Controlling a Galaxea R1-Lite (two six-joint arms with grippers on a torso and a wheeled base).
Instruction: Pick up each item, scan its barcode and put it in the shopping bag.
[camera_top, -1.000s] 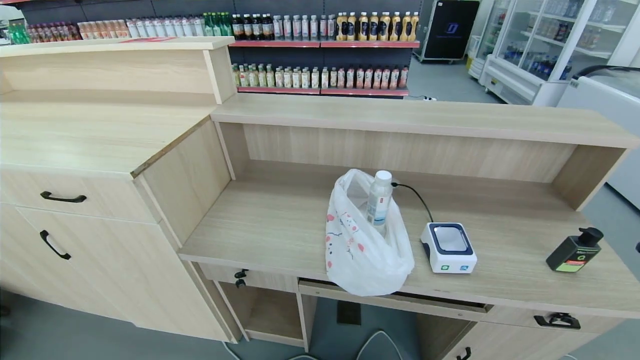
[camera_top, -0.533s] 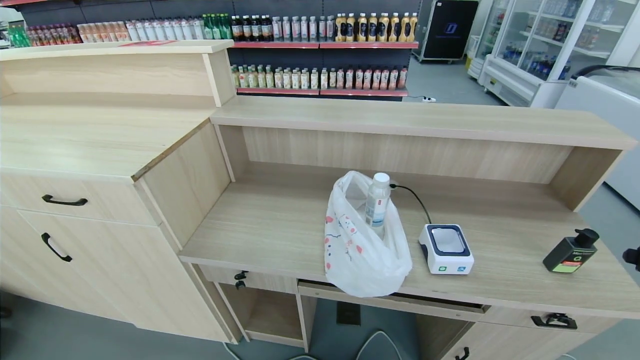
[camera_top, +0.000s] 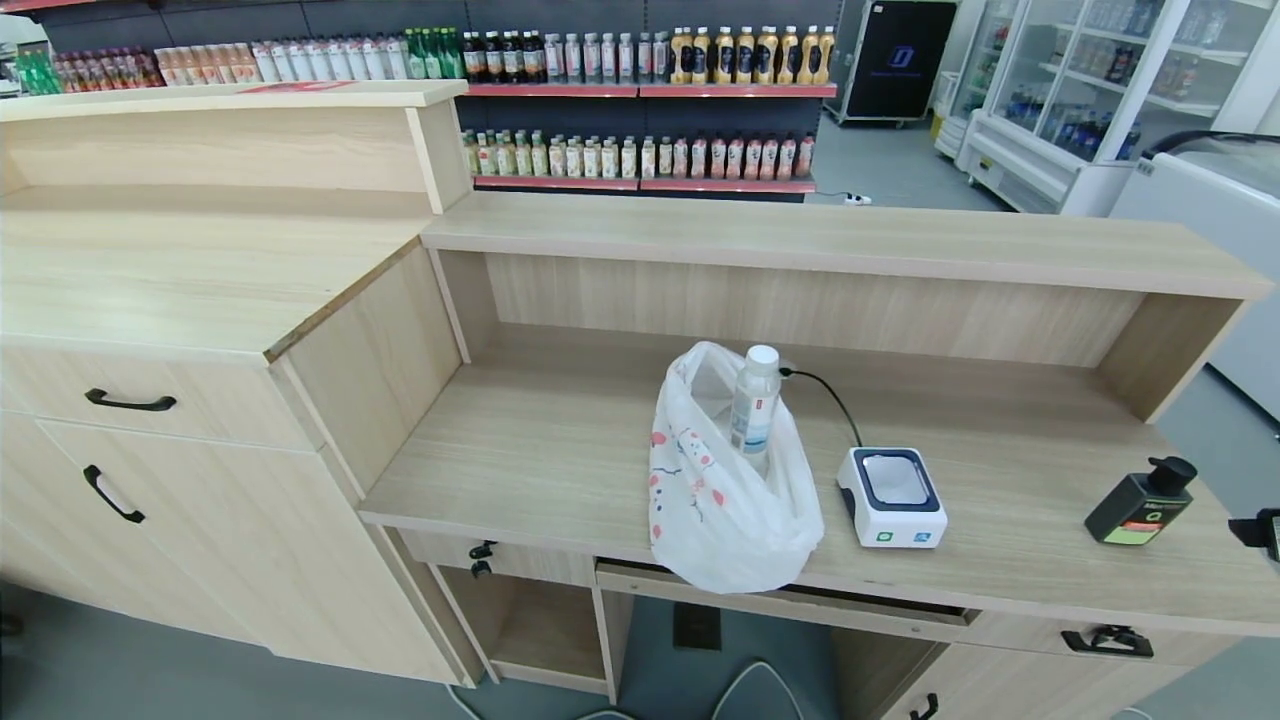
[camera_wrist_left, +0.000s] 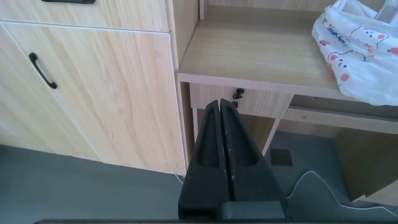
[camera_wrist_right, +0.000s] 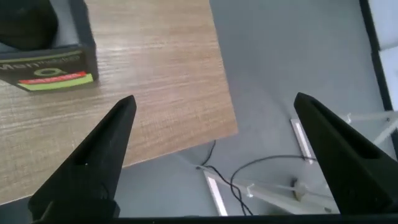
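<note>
A white shopping bag (camera_top: 735, 490) with red prints stands at the counter's front edge, and a clear bottle with a white cap (camera_top: 755, 405) is upright inside it. To its right lies the white barcode scanner (camera_top: 893, 495). A dark pump bottle (camera_top: 1143, 502) stands near the counter's right end. My right gripper (camera_wrist_right: 216, 102) is open, hovering over the counter's right corner beside the dark pump bottle (camera_wrist_right: 43, 59); its tip (camera_top: 1264, 527) pokes in at the head view's right edge. My left gripper (camera_wrist_left: 220, 102) is shut and holds nothing, low in front of the counter, left of the bag (camera_wrist_left: 364, 50).
The wooden counter (camera_top: 560, 450) has a raised back shelf and a taller cabinet (camera_top: 200, 300) on the left. The scanner's black cable (camera_top: 835, 400) runs behind the bag. Grey floor with loose cables (camera_wrist_right: 261, 174) lies past the counter's right end.
The head camera shifted slightly. My right gripper has come into the head view at the right edge, close to the dark pump bottle. Bag, bottle and scanner have not moved.
</note>
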